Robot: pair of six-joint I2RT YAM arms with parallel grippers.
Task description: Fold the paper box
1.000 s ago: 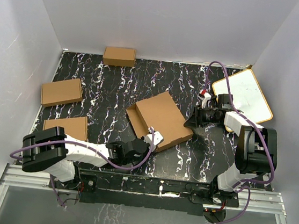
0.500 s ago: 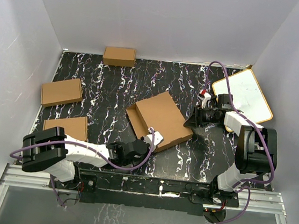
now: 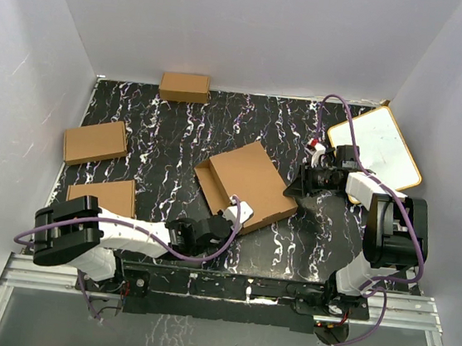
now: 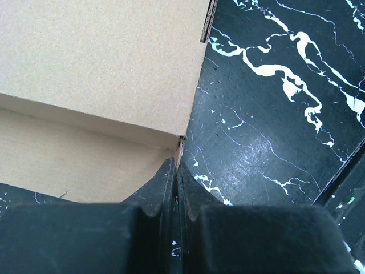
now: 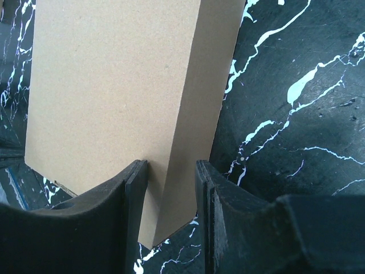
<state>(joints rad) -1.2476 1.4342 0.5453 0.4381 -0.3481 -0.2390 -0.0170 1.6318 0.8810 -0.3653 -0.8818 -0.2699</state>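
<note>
Top external — paper box (image 3: 251,184) lies flat, long axis diagonal.

No text, label, brand, number or sign to read in any view. Only plain brown cardboard without print on the paper box (image 3: 251,184). Only a blank white face on the board (image 3: 380,148) with the tan rim.
</note>
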